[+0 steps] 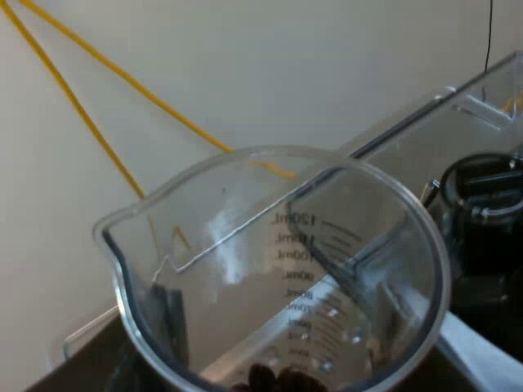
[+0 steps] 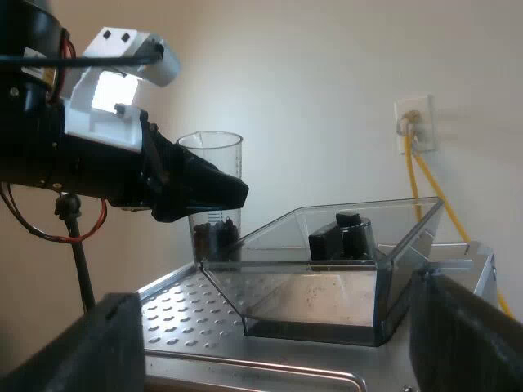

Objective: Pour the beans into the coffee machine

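While left gripper (image 2: pixel 237 194) clasps measuring glass (image 1: pixel 278 269) beside hopper (image 2: pixel 327 294), right gripper (image 2: pixel 278 343) gapes.

Upright measuring glass (image 2: pixel 214 151), beans (image 2: pixel 214 239) inside, beside hopper (image 2: pixel 327 286)

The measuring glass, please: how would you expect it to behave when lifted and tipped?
Probably stiff: the measuring glass has clear, hard-looking walls. Likely light, with only a few beans at its bottom. Its smooth wall might slip in the left gripper, so hold firmly.
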Controlling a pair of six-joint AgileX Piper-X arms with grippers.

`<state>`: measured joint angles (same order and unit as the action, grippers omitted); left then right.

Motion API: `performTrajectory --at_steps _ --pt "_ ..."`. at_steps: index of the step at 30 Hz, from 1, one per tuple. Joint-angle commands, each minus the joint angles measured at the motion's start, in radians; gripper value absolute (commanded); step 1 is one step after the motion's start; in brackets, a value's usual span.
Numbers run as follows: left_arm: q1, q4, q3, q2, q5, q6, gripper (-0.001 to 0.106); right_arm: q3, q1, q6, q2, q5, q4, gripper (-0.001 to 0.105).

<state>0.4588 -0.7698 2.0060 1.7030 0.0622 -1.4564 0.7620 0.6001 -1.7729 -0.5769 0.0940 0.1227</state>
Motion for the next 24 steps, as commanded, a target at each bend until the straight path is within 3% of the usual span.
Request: performTrajectory --at_steps 1,5,11,12,14,15,24 --pt "0.003 0.031 0.009 -0.01 0.042 0.095 0.047 0.012 0.0 -0.006 0.009 0.0 0.014 0.068" --pt "0.019 0.044 0.009 -0.01 0.081 0.21 0.047 0.012 0.0 -0.006 0.009 0.0 0.014 0.068" --pt "0.034 0.055 0.009 -0.01 0.083 0.316 0.047 0.012 0.0 -0.006 0.009 0.0 0.014 0.068" --pt "0.054 0.074 0.009 -0.01 0.086 0.418 0.047 0.012 0.0 -0.006 0.009 0.0 0.014 0.068" --pt "0.066 0.082 0.009 -0.01 0.122 0.504 0.047 0.012 0.0 -0.003 0.009 0.0 0.014 0.068" --pt "0.076 0.089 0.009 -0.006 0.145 0.586 0.047 0.012 0.0 -0.003 0.009 0.0 0.014 0.068" --pt "0.114 0.096 0.009 0.005 0.152 0.888 0.047 0.012 0.0 -0.003 0.009 0.0 0.014 0.068"
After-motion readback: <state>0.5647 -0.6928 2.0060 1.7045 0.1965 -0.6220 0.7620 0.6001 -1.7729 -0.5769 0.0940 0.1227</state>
